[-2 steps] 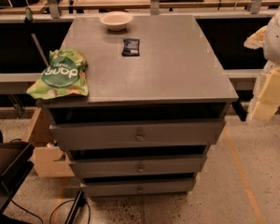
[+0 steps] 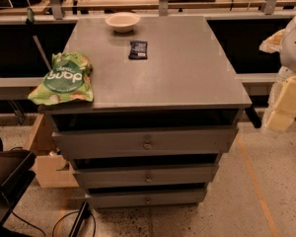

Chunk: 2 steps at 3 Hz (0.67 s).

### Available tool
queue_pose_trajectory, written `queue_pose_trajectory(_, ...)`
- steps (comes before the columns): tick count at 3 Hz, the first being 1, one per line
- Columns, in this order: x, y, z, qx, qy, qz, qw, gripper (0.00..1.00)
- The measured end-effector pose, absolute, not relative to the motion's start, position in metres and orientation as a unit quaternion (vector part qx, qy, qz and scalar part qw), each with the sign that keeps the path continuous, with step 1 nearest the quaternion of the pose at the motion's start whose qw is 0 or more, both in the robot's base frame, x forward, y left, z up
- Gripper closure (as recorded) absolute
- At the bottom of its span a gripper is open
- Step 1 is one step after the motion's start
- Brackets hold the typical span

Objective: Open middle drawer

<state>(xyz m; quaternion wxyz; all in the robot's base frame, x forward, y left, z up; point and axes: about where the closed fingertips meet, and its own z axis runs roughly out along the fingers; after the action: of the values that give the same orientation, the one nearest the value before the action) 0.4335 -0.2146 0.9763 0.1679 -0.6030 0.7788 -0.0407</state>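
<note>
The grey cabinet (image 2: 187,78) stands in the middle of the camera view with three drawers. The middle drawer (image 2: 113,176) is the second one, a shallow grey front with a small round centre knob (image 2: 148,178). Above it is the taller top drawer (image 2: 103,143) with a larger knob (image 2: 147,145). Below it is the lowest drawer (image 2: 118,199). All three fronts step back downward, with dark gaps above them. My gripper (image 2: 285,102), cream and white, hangs at the right edge of the view. It is higher than the cabinet top and well apart from the drawers.
On the cabinet top lie a green snack bag (image 2: 65,80) at the left edge, a white bowl (image 2: 122,21) at the back and a small dark packet (image 2: 138,49). A cardboard box (image 2: 47,164) and a dark chair (image 2: 7,181) are at the left on the floor.
</note>
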Motion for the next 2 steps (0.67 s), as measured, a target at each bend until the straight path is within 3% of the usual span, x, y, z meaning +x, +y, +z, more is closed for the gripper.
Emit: queue_pose_trajectory(2,0.343,-0.162,0.963,-0.618,0.732,-0.064,0.280,0.00)
